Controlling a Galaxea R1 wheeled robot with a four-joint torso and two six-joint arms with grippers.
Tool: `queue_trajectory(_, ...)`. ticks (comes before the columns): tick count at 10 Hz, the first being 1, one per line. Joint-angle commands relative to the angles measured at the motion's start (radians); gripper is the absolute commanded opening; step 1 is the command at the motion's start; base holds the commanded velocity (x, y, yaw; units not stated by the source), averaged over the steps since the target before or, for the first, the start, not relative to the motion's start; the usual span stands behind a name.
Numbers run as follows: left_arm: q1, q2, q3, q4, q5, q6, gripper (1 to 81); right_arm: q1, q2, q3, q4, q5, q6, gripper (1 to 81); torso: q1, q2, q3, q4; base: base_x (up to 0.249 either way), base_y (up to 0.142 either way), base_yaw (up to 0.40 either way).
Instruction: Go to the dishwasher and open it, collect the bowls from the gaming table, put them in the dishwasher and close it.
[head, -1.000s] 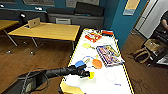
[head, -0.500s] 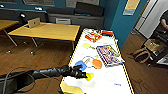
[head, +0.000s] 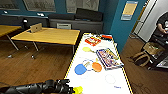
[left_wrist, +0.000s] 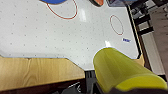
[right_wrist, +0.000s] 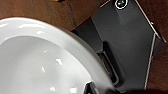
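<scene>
Lower and nearer the bench (head: 75, 62) edge now, the left end effector (head: 72, 90) grips a yellow bowl (left_wrist: 120, 71). The right seemingly clasps a white bowl (right_wrist: 37, 60) by its rim: glossy, slippery, probably breakable ceramic, while the yellow looks light plastic.

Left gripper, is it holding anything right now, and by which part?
The left gripper appears to hold a yellow bowl at the gaming table's near end, seemingly by its rim; the exact grip cannot be told.
</scene>
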Motion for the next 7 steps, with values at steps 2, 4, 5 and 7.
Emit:
queue_trajectory(2, 0.131, -0.15, 0.144, 0.254, -0.073, 0.011, 1.0, 0.021, -0.025, 0.037, -0.025, -0.016, -0.005, 1.0, 0.0, 0.0, 0.052, 0.0, 0.0, 0.0, 0.0)
queue_trajectory(4, 0.223, -0.167, 0.125, 0.328, -0.093, 0.011, 1.0, 0.021, -0.026, 0.039, -0.023, -0.016, -0.005, 1.0, 0.0, 0.0, 0.082, 0.0, 0.0, 0.0, 0.0)
queue_trajectory(5, 0.272, -0.166, 0.111, 0.355, -0.104, 0.011, 1.0, 0.021, -0.026, 0.04, -0.023, -0.016, -0.005, 1.0, 0.0, 0.0, 0.096, 0.0, 0.0, 0.0, 0.0)
queue_trajectory(7, 0.349, -0.152, 0.045, 0.406, -0.145, 0.011, 1.0, 0.018, -0.025, 0.034, -0.023, -0.016, -0.004, 1.0, -0.001, -0.001, 0.087, 0.0, 0.0, 0.0, 0.0)
